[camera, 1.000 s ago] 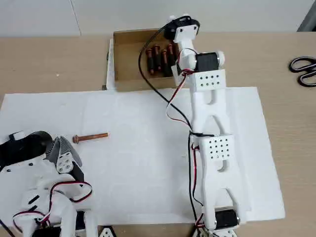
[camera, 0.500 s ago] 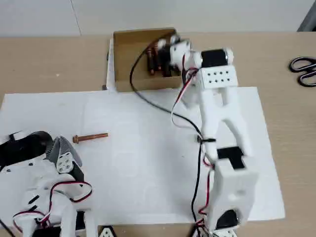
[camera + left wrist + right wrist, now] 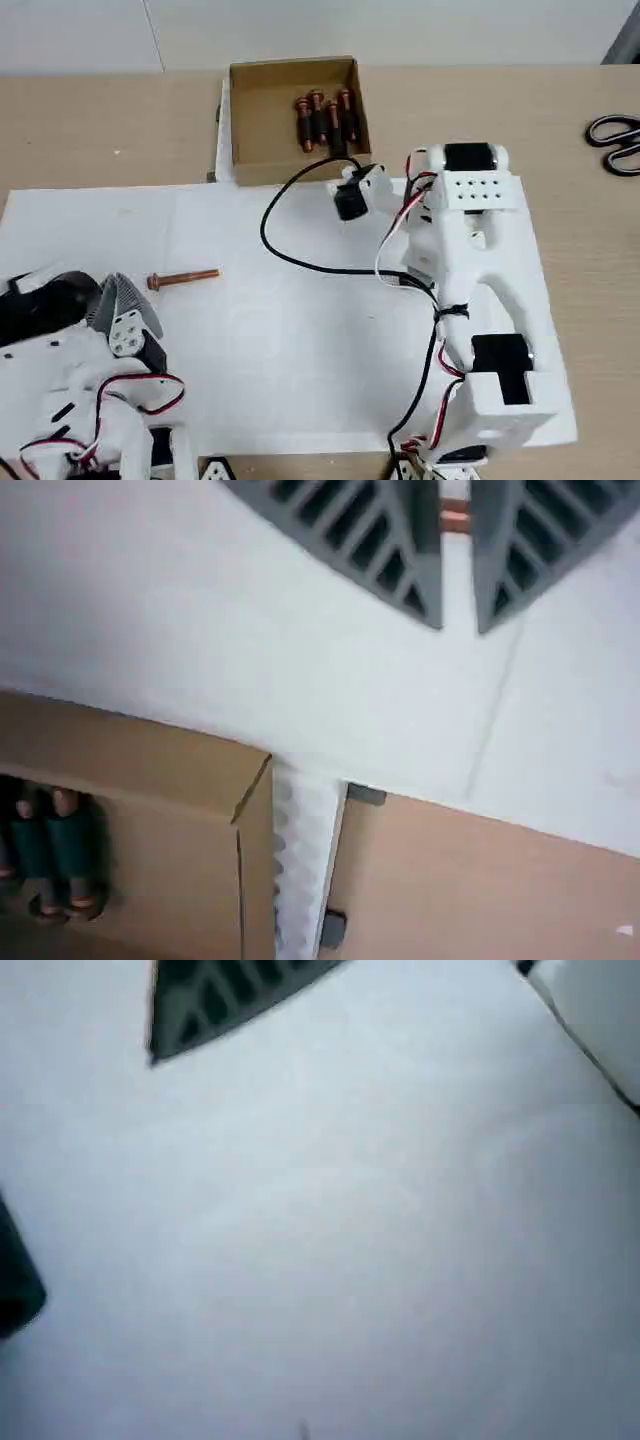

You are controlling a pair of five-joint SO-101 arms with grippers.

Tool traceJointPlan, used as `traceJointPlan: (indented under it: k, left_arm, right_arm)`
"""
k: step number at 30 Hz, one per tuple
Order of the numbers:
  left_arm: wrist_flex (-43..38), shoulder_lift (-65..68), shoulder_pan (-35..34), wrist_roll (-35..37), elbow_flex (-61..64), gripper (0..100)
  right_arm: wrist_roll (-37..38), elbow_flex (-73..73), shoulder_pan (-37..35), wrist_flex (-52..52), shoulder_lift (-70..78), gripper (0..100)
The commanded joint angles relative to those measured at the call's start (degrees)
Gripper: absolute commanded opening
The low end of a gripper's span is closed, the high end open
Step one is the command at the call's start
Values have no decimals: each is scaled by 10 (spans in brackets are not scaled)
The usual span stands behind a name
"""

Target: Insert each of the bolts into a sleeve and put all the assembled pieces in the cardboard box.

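Note:
A bare copper bolt (image 3: 183, 278) lies on the white sheet (image 3: 280, 330) at the left. My left gripper (image 3: 120, 290) rests just beside its head, grey fingers together and holding nothing. In the left wrist view a bit of the bolt (image 3: 455, 517) shows through the slit of the left gripper (image 3: 457, 628). The cardboard box (image 3: 260, 110) at the back holds several assembled pieces (image 3: 322, 120), also seen from the left wrist as dark sleeves (image 3: 60, 855) in the box (image 3: 150, 780). My right gripper (image 3: 352, 195) hangs open and empty over the sheet, just in front of the box; one finger (image 3: 230, 990) shows.
A black cable (image 3: 290, 255) loops over the sheet from the right arm. Scissors (image 3: 615, 140) lie on the wooden table at the far right. The right arm is folded back over the sheet's right side.
The right arm has pulled back out of the box and folded toward its base, its gripper now over the sheet. The assembled pieces stay in the box. The left arm has barely moved.

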Motion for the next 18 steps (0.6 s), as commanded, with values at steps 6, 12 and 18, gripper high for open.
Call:
traceJointPlan:
  k: [6,12,18]
  left_arm:
    - [0,0,0,2,-35,7]
    - [0,0,0,1,-35,7]
    - [-1,0,0,1,-33,7]
  right_arm:
    - [74,-1,2,-22,-13,329]
    - [86,10,3,-21,6,329]
    - [95,25,2,-22,24,329]
